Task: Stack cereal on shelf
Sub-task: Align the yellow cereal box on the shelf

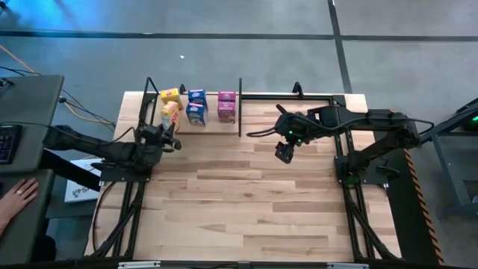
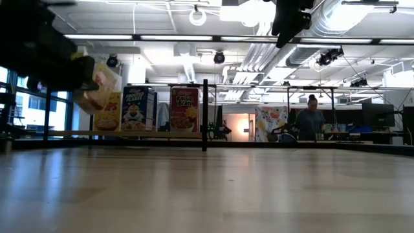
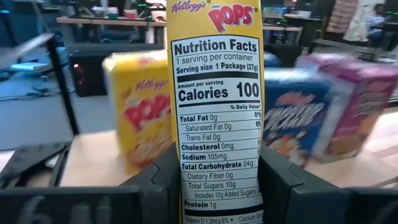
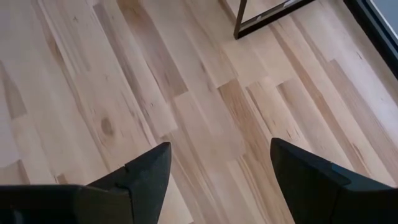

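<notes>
At the shelf (image 1: 224, 128), left jaws (image 1: 171, 142) clamp a yellow box (image 3: 215, 106).
Next: set it in front of the yellow one (image 3: 138, 115); right jaws (image 4: 221, 180) hang apart.

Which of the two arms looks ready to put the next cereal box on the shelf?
The left. Its gripper already holds a yellow cereal box right beside the shelf. The right gripper hangs open and empty over bare table, farther from the boxes.
</notes>
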